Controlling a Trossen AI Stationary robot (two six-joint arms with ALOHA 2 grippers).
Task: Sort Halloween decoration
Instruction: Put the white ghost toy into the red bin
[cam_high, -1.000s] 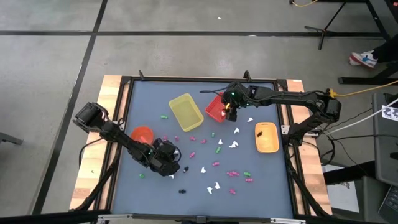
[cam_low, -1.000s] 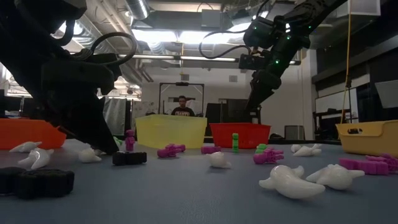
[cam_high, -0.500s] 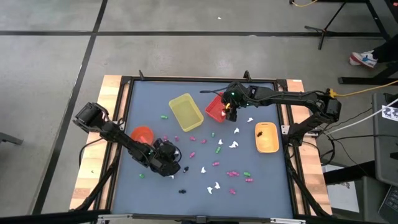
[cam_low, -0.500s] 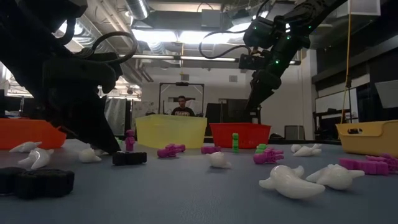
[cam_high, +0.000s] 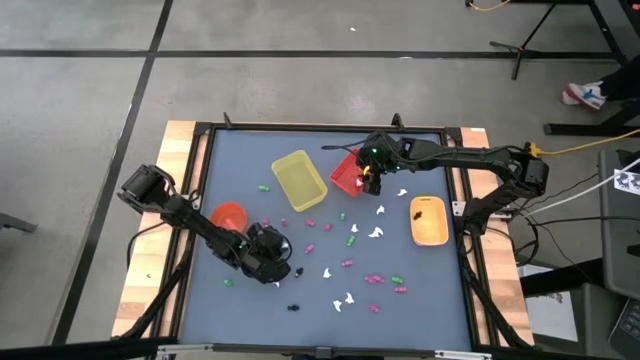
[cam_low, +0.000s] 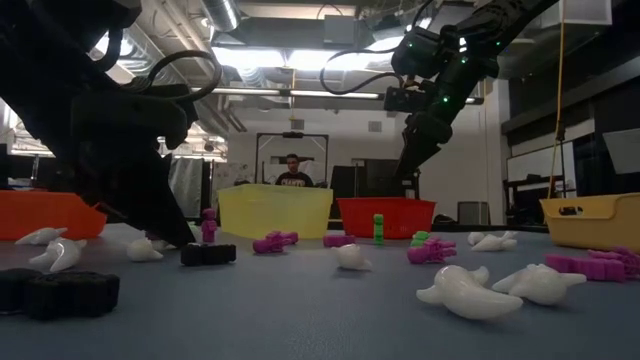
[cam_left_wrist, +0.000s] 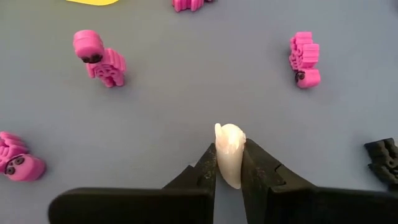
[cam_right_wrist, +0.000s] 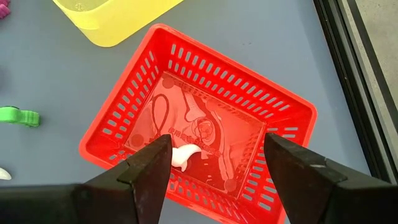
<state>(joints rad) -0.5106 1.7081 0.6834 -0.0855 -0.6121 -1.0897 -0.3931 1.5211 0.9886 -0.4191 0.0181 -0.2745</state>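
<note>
Left hand (cam_left_wrist: 229, 163) gripping a white trinket (cam_left_wrist: 229, 152) between its fingertips, pink trinkets (cam_left_wrist: 99, 58) scattered beyond

Probably a robotics lab: concrete floor (cam_high: 300, 30), exposed ceiling ducts (cam_low: 290, 30), a person (cam_low: 293, 172) behind the table (cam_high: 240, 150)

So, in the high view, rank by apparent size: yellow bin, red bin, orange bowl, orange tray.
Largest to smallest:
1. yellow bin
2. orange tray, close to the yellow bin
3. red bin, partly covered by the right arm
4. orange bowl
</note>
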